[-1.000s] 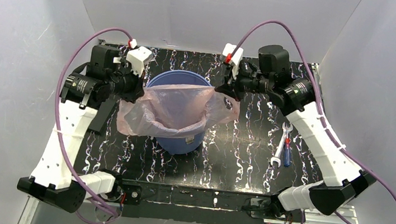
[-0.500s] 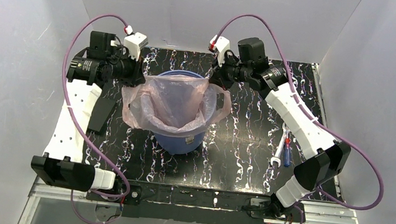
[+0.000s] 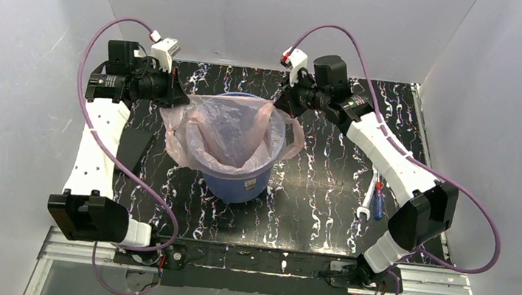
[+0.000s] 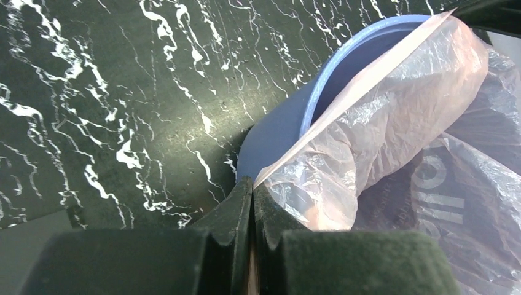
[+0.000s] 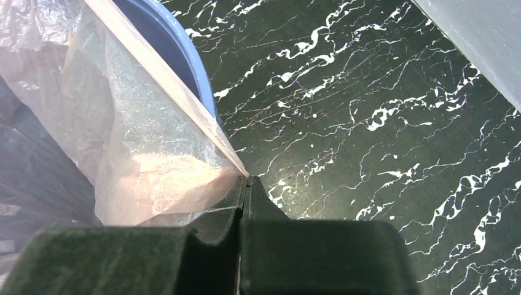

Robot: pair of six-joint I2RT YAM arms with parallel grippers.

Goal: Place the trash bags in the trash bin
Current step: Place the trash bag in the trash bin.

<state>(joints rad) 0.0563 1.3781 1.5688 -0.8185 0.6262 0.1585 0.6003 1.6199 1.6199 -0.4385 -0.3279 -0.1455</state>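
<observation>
Between both tools [image 3: 178, 101] [image 3: 282, 110], trash bag [image 3: 229, 127]

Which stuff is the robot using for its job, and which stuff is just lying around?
For the job: pink bag, blue bucket, left gripper and right gripper, each pinching the bag's edge.
Just lying about: wrench and screwdriver, side by side to the right of the bucket.

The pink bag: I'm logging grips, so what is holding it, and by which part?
Both grippers are shut on the trash bag: the left gripper pinches its mouth edge on the left, the right gripper on the right.
</observation>
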